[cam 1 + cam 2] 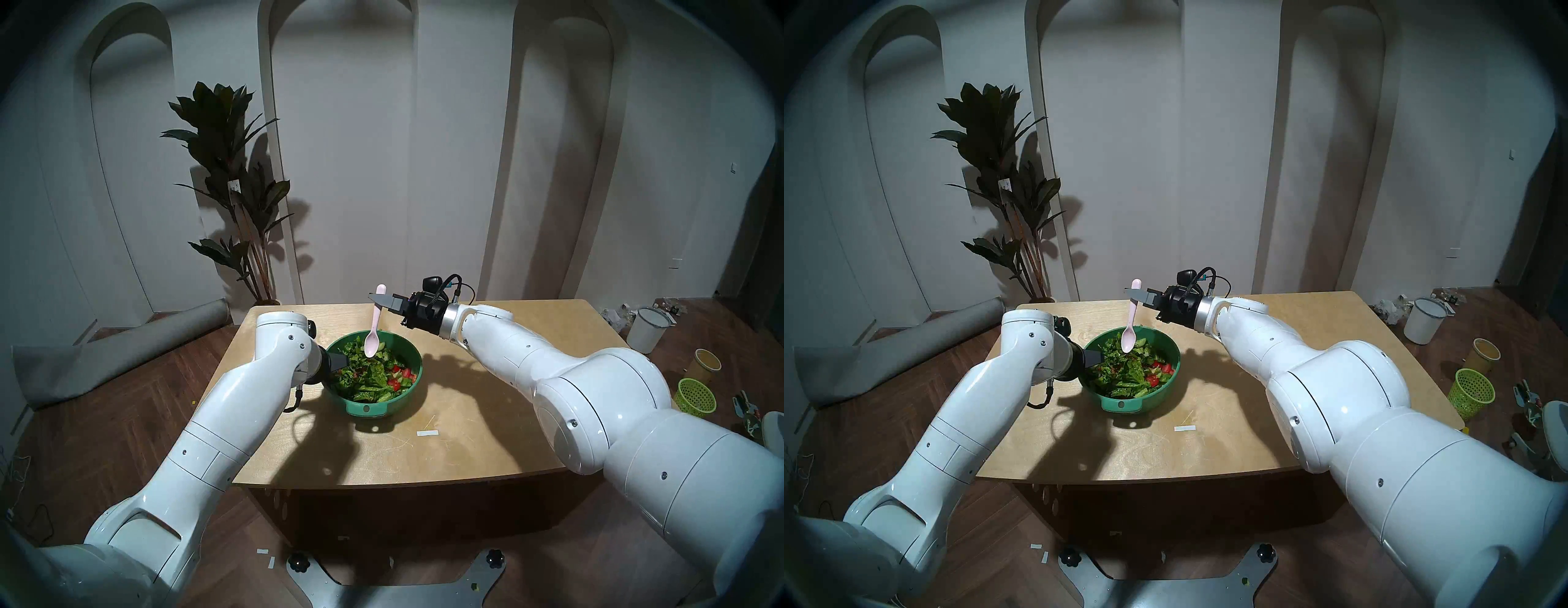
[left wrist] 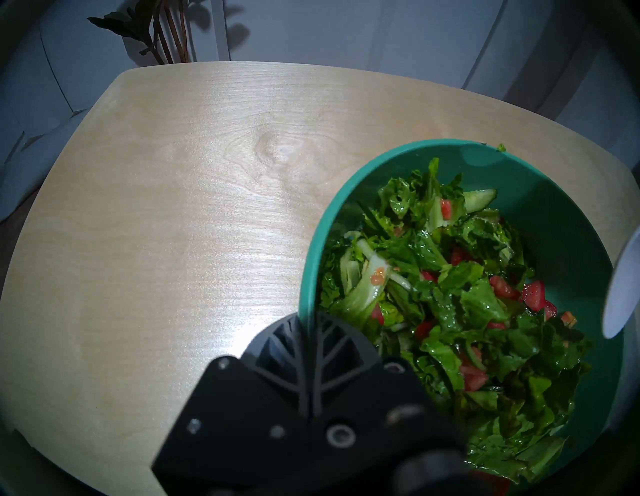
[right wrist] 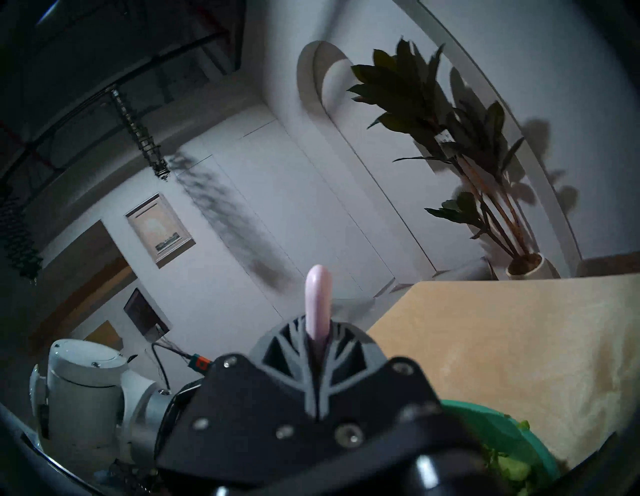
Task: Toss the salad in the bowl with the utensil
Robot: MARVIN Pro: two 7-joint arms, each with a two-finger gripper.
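Note:
The teal bowl (image 1: 418,361) stands mid-table, its tab handle toward me, full of salad (image 1: 369,375) of lettuce, cucumber and red pieces. My left gripper (image 1: 339,361) is shut on the bowl's left rim; the left wrist view shows the fingers (image 2: 329,343) pinching the rim (image 2: 322,242) beside the salad (image 2: 450,294). My right gripper (image 1: 375,299) hovers behind the bowl, shut on the handle of the pink spoon (image 1: 374,327). The spoon hangs almost upright, scoop down, just over the salad's far side. The right wrist view shows the handle (image 3: 318,301) sticking up between the shut fingers.
A strip of white tape (image 1: 426,433) lies on the wooden table (image 1: 488,424) right of the bowl. On the floor to the right are a white bucket (image 1: 647,329), a yellow cup (image 1: 706,363) and a lime-green mesh basket (image 1: 695,395). A potted plant (image 1: 237,178) and a rolled mat (image 1: 119,352) stand back left.

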